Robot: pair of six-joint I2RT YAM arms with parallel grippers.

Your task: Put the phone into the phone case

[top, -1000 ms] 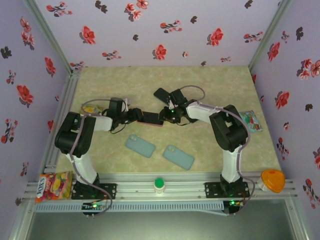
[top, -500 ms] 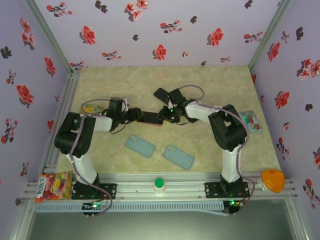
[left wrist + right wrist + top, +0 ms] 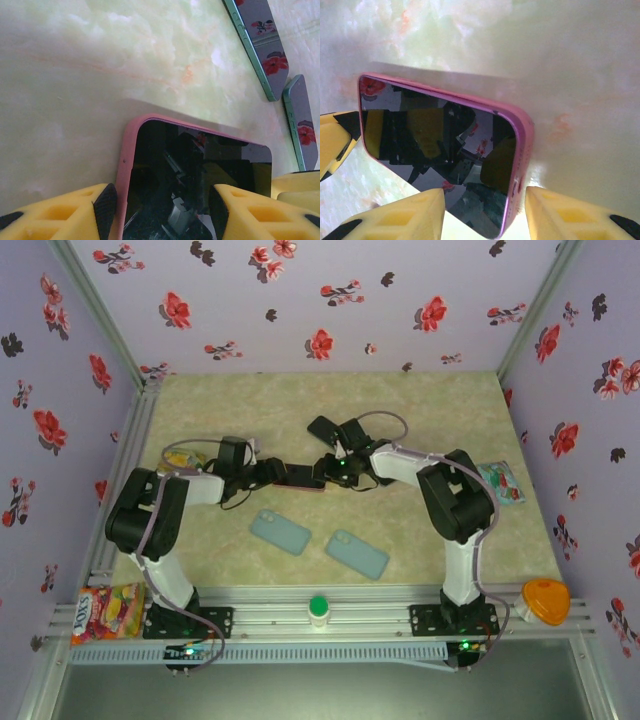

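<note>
The phone (image 3: 302,478), black screen up, sits inside the pink phone case (image 3: 125,170) and lies flat on the marbled table. My left gripper (image 3: 272,472) is at its left end and my right gripper (image 3: 337,470) at its right end. In the left wrist view, the left gripper (image 3: 162,205) is open over the phone's near end, its left pad (image 3: 106,207) close beside the pink rim. In the right wrist view, the right gripper (image 3: 485,200) is open around a corner of the phone (image 3: 440,145), and a slim gap separates its right finger (image 3: 545,205) from the case (image 3: 522,145).
Two teal phone cases (image 3: 280,531) (image 3: 357,553) lie in front of the grippers, the nearer edges showing as teal case (image 3: 255,45) and teal case (image 3: 302,125). A dark slab (image 3: 325,427) lies behind the right gripper. Snack packets (image 3: 500,482) (image 3: 182,455) sit at the table's sides.
Both grippers have widened their jaws a little at the phone's ends. The phone and the arms have barely shifted.
</note>
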